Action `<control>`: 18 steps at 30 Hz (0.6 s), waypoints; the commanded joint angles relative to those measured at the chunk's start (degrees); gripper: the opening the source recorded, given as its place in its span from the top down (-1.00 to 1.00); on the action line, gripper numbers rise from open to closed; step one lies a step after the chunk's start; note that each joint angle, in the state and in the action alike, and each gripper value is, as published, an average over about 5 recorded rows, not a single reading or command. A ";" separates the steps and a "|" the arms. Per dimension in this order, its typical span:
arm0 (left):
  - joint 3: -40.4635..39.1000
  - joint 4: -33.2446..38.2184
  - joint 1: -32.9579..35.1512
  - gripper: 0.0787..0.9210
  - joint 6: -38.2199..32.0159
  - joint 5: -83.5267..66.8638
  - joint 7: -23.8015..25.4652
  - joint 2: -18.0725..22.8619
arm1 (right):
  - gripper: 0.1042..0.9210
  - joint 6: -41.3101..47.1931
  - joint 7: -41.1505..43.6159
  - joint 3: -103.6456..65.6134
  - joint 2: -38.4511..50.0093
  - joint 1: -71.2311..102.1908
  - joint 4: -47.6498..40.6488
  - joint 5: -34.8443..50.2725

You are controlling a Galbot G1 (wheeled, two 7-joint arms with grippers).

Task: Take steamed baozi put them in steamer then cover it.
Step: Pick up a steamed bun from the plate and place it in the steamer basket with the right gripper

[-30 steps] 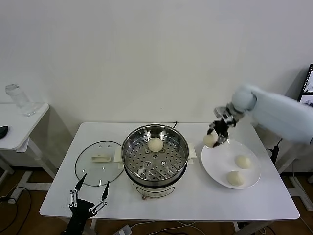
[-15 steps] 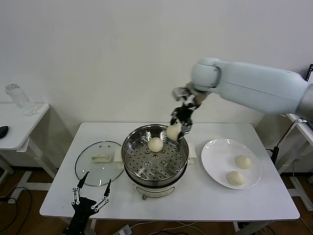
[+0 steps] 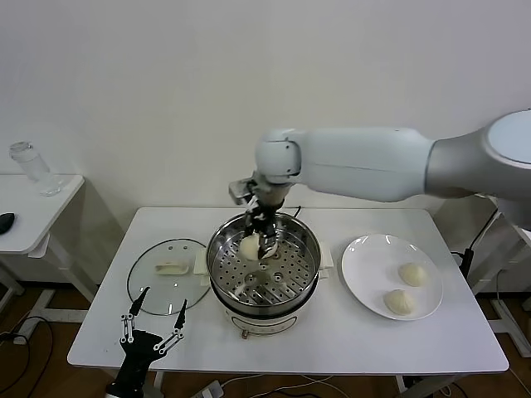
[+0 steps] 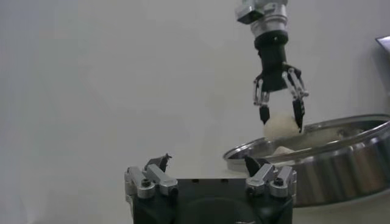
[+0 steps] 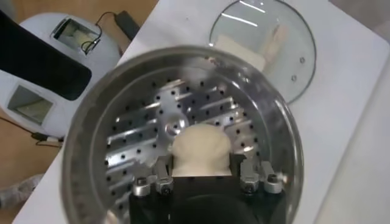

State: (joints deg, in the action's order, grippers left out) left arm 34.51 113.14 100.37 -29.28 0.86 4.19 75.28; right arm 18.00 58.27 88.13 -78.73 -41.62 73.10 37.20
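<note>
My right gripper (image 3: 260,242) reaches over the steamer (image 3: 309,242), a shiny steel pot with a perforated tray on a white base. It is shut on a cream-white baozi (image 3: 248,246), held above the pot near the back. The right wrist view shows this baozi (image 5: 201,146) between the fingers (image 5: 250,176) above the tray. In the left wrist view a second baozi (image 4: 281,150) lies in the pot just under the held one (image 4: 280,125). Two more baozi (image 3: 412,274) (image 3: 399,302) lie on the white plate (image 3: 365,274). The glass cover (image 3: 170,278) lies flat left of the steamer. My left gripper (image 3: 152,330) is open and idle at the front left.
The white table's front edge (image 3: 282,365) runs close below the steamer. A small side table (image 3: 33,207) with a clear bottle (image 3: 31,168) stands at the far left. The cover (image 5: 274,49) lies close against the steamer's handle.
My right gripper has carried the baozi leftward from above the plate to over the steamer. The left arm has hardly moved.
</note>
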 commanded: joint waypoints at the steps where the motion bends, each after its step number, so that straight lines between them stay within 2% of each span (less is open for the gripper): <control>1: 0.02 -0.15 -0.16 -0.77 -0.13 -0.01 -0.05 0.03 | -0.26 1.38 -2.89 1.12 -4.15 3.04 -0.68 0.75; 16: 0.29 -0.65 -0.30 -0.77 -0.54 -0.01 -0.12 -0.06 | -0.27 1.86 -4.66 1.17 -5.30 5.03 -2.02 0.68; 18: 0.29 -0.67 -0.28 -0.77 -0.59 0.00 -0.10 -0.05 | -0.33 1.84 -4.61 1.13 -5.01 5.03 -1.72 0.55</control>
State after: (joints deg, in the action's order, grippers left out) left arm 34.78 112.53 100.11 -29.77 0.85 4.06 75.27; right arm 19.55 54.56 89.07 -83.02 -37.41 71.47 37.72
